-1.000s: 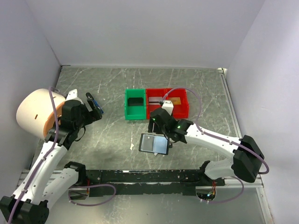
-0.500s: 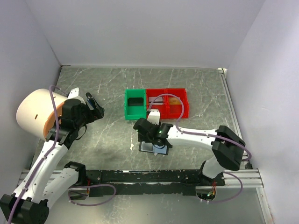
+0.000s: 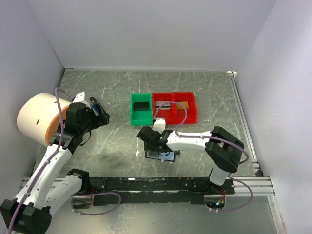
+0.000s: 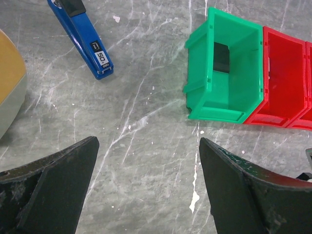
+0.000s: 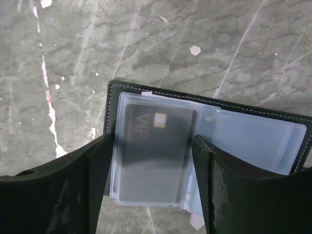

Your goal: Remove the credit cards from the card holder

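Observation:
The card holder [image 3: 166, 157] lies open on the marble table, its pale plastic sleeves [image 5: 253, 141] facing up. A black credit card [image 5: 156, 161] marked VIP sits in the top sleeve on the left side. My right gripper [image 5: 152, 141] hangs low over it, open, one finger on each long side of that sleeve. From above, the right gripper [image 3: 158, 142] covers most of the holder. My left gripper [image 4: 148, 144] is open over bare table left of the bins, holding nothing. A black card [image 4: 222, 56] lies in the green bin [image 4: 243, 73].
Two red bins [image 3: 174, 107] adjoin the green bin [image 3: 132, 108]; a silvery card [image 3: 163, 104] and an orange-gold card [image 3: 182, 104] lie in them. A blue stick-shaped object [image 4: 83, 36] lies far left. A big white and tan roll [image 3: 35, 117] stands by the left arm.
My right gripper has swung left and come down over the card holder, now straddling the VIP card's sleeve. The left arm has barely moved.

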